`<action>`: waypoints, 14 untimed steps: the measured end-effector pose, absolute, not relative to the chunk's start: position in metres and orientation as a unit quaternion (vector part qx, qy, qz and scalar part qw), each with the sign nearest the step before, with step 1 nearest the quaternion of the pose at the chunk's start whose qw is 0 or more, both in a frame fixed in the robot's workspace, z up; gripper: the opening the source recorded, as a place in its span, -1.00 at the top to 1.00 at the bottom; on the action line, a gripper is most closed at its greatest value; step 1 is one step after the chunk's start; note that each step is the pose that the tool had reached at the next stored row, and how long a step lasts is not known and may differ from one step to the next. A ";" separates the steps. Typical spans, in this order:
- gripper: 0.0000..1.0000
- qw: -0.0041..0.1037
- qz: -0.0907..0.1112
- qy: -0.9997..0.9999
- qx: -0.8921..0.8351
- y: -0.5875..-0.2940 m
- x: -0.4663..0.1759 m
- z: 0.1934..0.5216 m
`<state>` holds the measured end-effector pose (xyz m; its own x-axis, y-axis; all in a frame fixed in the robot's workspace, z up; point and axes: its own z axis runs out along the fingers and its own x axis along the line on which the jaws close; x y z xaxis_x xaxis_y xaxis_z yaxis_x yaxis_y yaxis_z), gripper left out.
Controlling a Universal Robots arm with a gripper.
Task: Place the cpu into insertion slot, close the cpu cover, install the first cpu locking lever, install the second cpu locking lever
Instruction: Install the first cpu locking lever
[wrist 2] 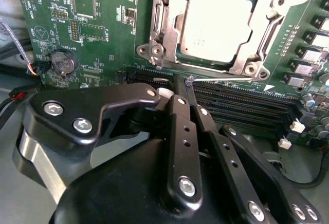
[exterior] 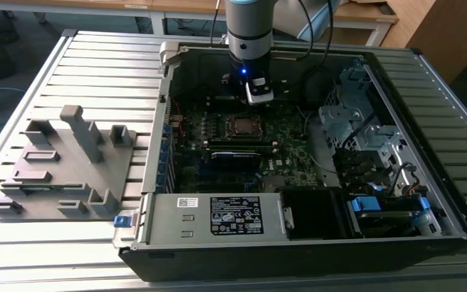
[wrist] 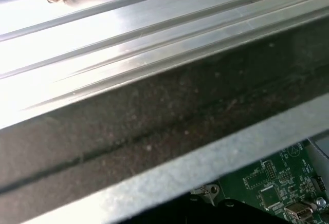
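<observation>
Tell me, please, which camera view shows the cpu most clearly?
The second wrist view: the cpu is close, with its silver top plain inside the cpu cover. In the exterior view the cpu is a small, far-off square on the motherboard.

Exterior view high over computer case (exterior: 298, 263), wrist views close (both catch motherboard (wrist 2: 103, 34) (wrist: 280, 180))

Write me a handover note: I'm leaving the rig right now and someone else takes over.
Gripper: shut, hovering beside the socket, over the long black slots.
Cpu: sits in the insertion slot.
Cpu cover: lies flat over the chip's edges.
Done: cpu placed, cover closed.
Left: I cannot tell whether either locking lever is latched, so check both.
</observation>
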<state>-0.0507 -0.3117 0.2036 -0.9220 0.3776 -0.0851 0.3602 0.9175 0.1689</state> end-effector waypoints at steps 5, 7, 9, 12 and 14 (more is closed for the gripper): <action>0.80 0.059 0.077 0.977 0.189 -0.312 -0.051 0.203; 0.80 0.061 0.077 0.977 0.188 -0.312 -0.053 0.203; 0.80 0.063 0.078 0.977 0.188 -0.312 -0.054 0.203; 0.80 0.065 0.080 0.977 0.188 -0.312 -0.055 0.202; 0.80 0.067 0.082 0.976 0.188 -0.312 -0.056 0.201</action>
